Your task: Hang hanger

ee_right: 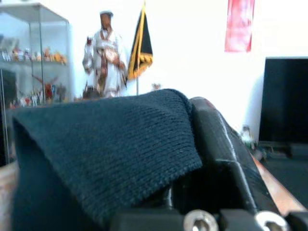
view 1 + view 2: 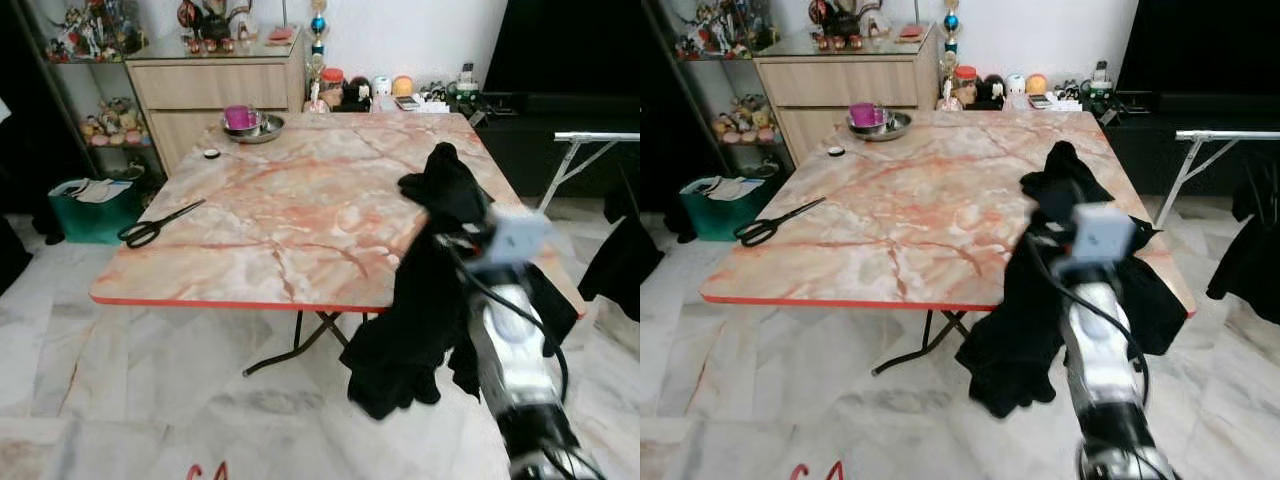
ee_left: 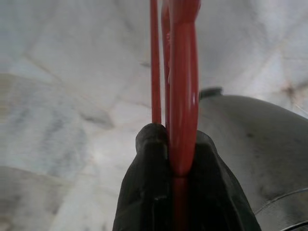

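Observation:
A black knitted garment [image 2: 425, 300] hangs off the near right corner of the marble-topped table [image 2: 290, 215], its top bunched up above the edge. My right gripper [image 1: 192, 144] reaches into that bunch and is shut on the garment; the cloth [image 1: 106, 149] drapes over its fingers [image 1: 226, 144], with the silver right arm [image 2: 515, 360] below. In the left wrist view my left gripper [image 3: 168, 159] is shut on a red hanger [image 3: 183, 82], held low over the pale floor. Red tips of the hanger [image 2: 205, 470] peek in at the bottom edge of the left eye view.
Black scissors [image 2: 160, 223] lie at the table's left edge; a metal bowl with a purple cup [image 2: 255, 125] stands at the far side. A metal drying rack [image 2: 590, 140] with dark cloth [image 2: 615, 260] stands to the right, a green bag [image 2: 95, 205] to the left, a wooden cabinet [image 2: 215, 90] behind.

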